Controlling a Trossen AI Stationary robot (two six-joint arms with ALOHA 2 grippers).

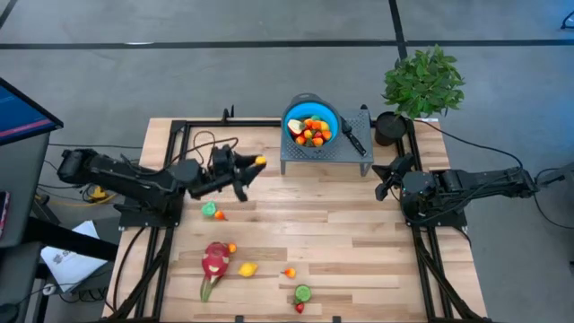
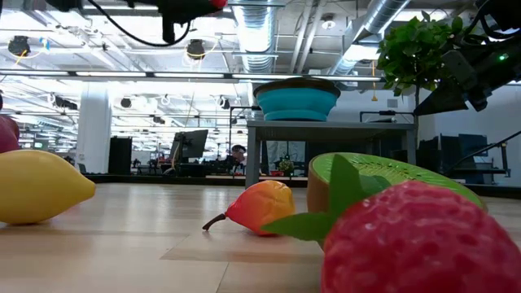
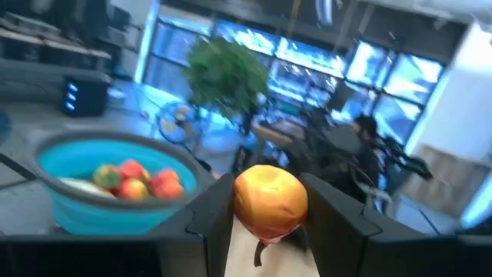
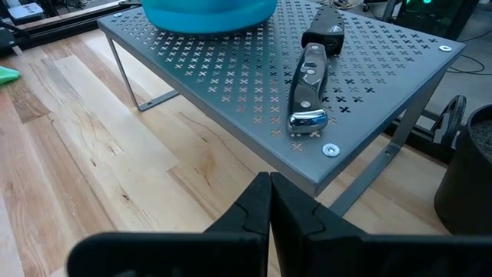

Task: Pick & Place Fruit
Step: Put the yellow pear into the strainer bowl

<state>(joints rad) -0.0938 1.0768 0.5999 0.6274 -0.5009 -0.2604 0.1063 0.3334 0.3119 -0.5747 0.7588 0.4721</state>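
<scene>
My left gripper (image 1: 255, 167) hangs above the table's far left part, just left of the grey stand (image 1: 325, 154), shut on a small orange-yellow fruit (image 3: 269, 201). A blue bowl (image 1: 311, 121) on the stand holds several fruits. On the table lie a pink-red dragon fruit (image 1: 213, 262), a lemon (image 1: 247, 268), a green fruit (image 1: 209, 210), a small orange fruit (image 1: 289, 273), a kiwi half (image 1: 303, 292) and a strawberry (image 1: 300, 308). My right gripper (image 4: 270, 201) is shut on nothing at the right, near the stand. My left gripper pinches the orange-yellow fruit by its two sides (image 3: 240, 201) between the two fingers (image 3: 212, 209), at their free ends. The fingers reach about level toward the bowl. The fruit is lifted clear of the table, and its stem (image 3: 260, 248) hangs down.
A black-handled knife (image 4: 311, 92) lies on the stand beside the bowl. A potted plant (image 1: 421, 82) stands at the far right corner. Bare wood lies between the two arms in the table's middle.
</scene>
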